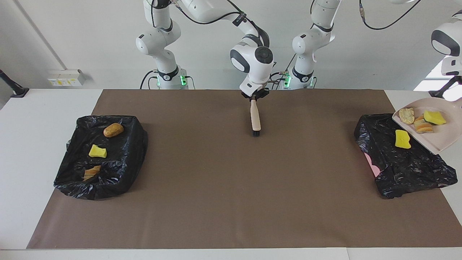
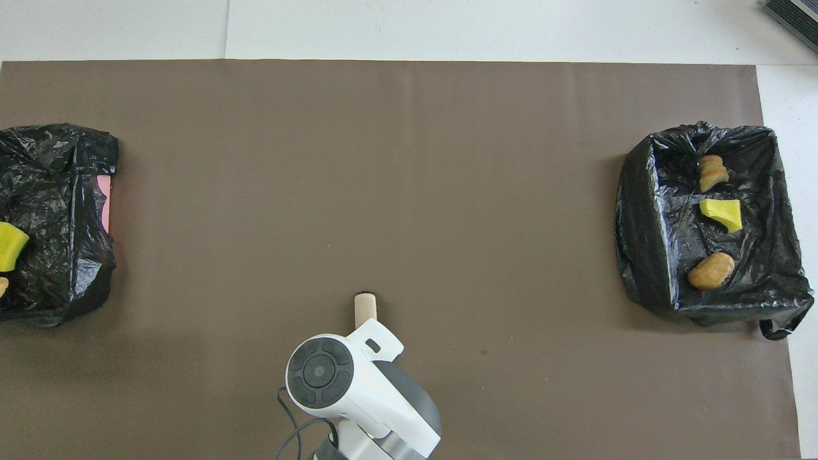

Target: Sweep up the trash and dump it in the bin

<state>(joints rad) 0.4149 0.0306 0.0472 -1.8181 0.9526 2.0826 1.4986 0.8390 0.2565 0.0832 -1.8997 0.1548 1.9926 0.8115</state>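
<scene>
Left gripper is off the edge of the facing view, so no direct look at it; judging by the dustpan (image 1: 444, 141) hanging tilted in the air with its handle running out of frame, it is clamped tight on that handle. Right gripper (image 1: 255, 96) sits at the top of the brush (image 1: 255, 115) handle over the middle of the mat (image 1: 231, 202), bristles down at the mat; can't tell whether it grips the brush or is letting go. Trash: three chunks on the dustpan, tan (image 1: 408, 115), orange-brown (image 1: 423, 124), yellow (image 1: 435, 117), all just below the out-of-frame left gripper. A fourth, yellow (image 1: 402, 139), is off the pan lip and against the black liner of the target bin (image 1: 408, 173) at the left arm's end of the table; can't tell if it rests there or is mid-fall. Three more lie in the second bin (image 1: 104, 184) at the right arm's end: brown (image 1: 113, 130), yellow (image 1: 97, 151), orange (image 1: 92, 172). Handling guess: chunks are very light; sponge ones soft and springy, bread ones dry and crumbly, and both should slide easily on smooth plastic. No point pinching them; hold the dustpan by its handle and tip steeper. Risk: a springy chunk bounces off the slack liner onto the mat.
</scene>
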